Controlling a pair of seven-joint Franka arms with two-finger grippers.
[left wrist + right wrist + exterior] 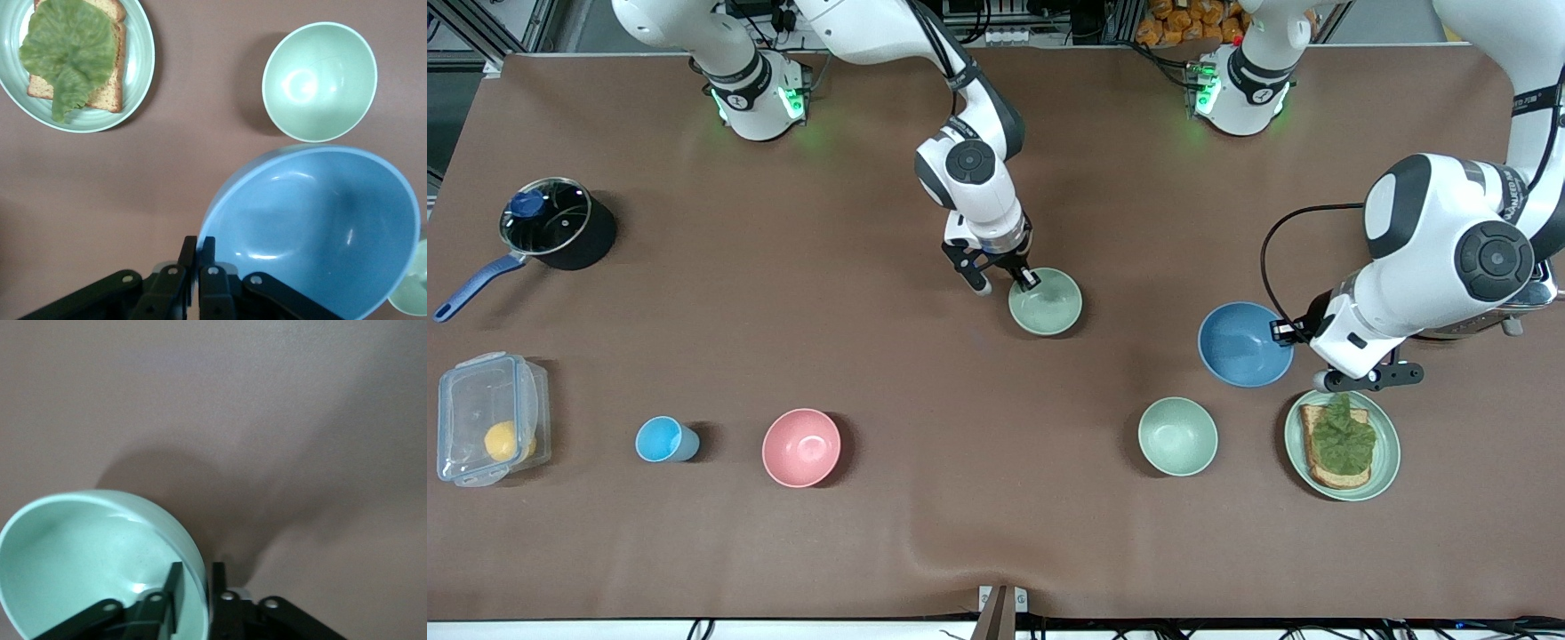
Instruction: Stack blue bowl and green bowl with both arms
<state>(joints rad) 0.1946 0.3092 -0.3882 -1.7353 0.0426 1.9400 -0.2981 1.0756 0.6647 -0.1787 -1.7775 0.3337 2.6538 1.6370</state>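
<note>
The green bowl stands on the brown table near its middle. My right gripper is open and straddles its rim, one finger inside and one outside, with a gap showing in the right wrist view, where the green bowl also shows. The blue bowl is toward the left arm's end. My left gripper is shut on its rim and holds it tilted, well above the table. The left wrist view shows the gripper and the blue bowl.
A paler mint bowl and a green plate with toast and lettuce lie nearer the camera than the blue bowl. A pink bowl, light-blue cup, clear box and lidded pot lie toward the right arm's end.
</note>
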